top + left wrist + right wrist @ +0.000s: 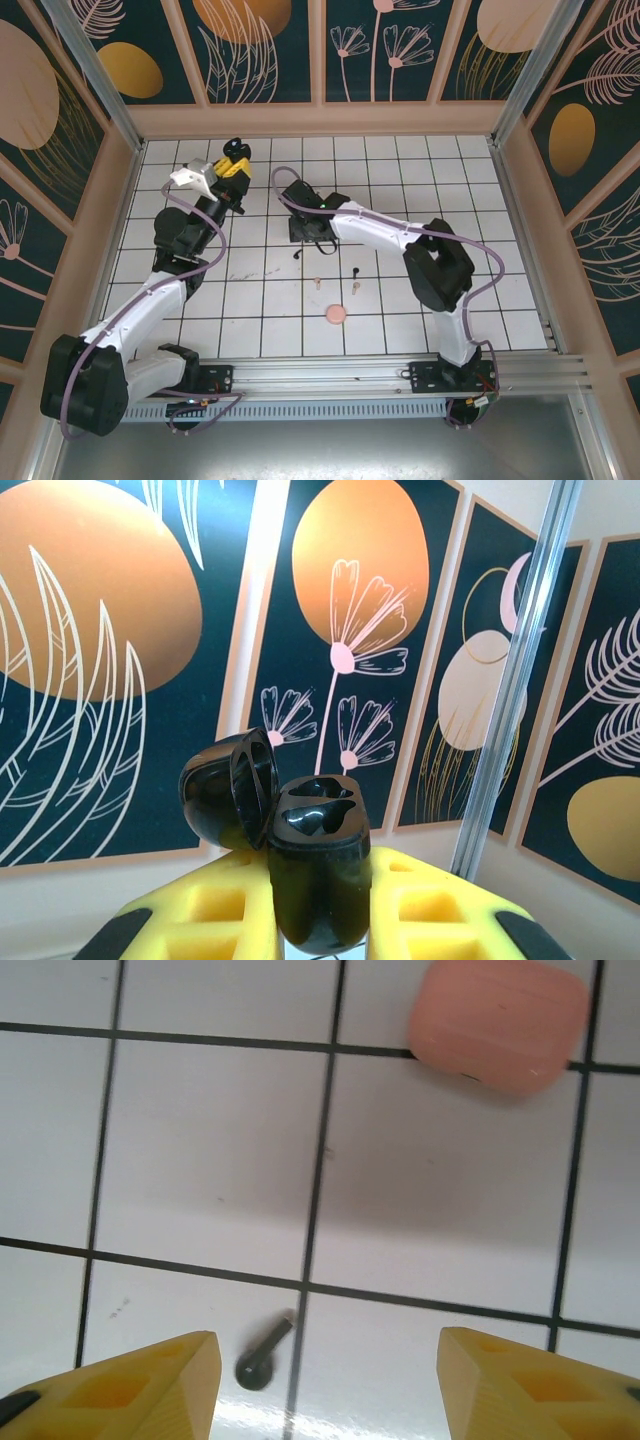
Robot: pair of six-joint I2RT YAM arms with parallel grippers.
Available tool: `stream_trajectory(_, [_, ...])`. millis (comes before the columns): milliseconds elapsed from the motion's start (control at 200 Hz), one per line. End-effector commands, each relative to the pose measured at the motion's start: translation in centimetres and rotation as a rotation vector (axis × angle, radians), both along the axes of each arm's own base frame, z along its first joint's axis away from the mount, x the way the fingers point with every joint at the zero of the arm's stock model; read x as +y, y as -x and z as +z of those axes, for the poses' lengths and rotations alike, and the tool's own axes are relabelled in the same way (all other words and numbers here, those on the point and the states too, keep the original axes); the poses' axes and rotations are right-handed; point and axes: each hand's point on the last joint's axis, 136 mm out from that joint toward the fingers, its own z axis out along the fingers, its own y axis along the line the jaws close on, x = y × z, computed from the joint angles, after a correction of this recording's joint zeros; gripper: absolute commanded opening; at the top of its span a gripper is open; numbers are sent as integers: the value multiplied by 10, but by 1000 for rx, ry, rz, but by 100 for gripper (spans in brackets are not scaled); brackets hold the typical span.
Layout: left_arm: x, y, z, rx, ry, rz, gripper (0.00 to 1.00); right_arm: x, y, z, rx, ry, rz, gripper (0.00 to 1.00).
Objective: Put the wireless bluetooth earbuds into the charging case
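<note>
Yellow fingers of the left gripper sit closest in the left wrist view. They are clamped on the lower body of a black charging case, held upright in the air with its lid swung open to the left and both sockets empty. From the right wrist, the right gripper hangs with its jaws well apart and nothing between them. Below it a black earbud lies flat on the white tiles beside a grout line, nearer the left finger, and a closed pink case lies farther off. From above, a second black bud and what look like two pale ones lie scattered near the right arm, well apart from the raised case. The bud looks featherlight, hard and glossy, so it will likely skid or flip under an off-centre pinch. Closing across its rounded head, square to the stem, seems the safest hold.
</note>
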Motion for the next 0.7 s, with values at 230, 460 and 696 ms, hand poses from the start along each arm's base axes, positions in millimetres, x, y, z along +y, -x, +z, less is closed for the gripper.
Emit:
stream_trajectory(230, [-2, -1, 15, -36, 29, -22, 0, -43, 18, -17, 87, -73, -194, 57])
stream_trajectory(460, [-3, -3, 9, -20, 34, -30, 0, -35, 23, -27, 130, -124, -218, 55])
stream_trajectory(696, [-2, 2, 11, -22, 37, -31, 0, -3, 18, -30, 130, -136, -128, 55])
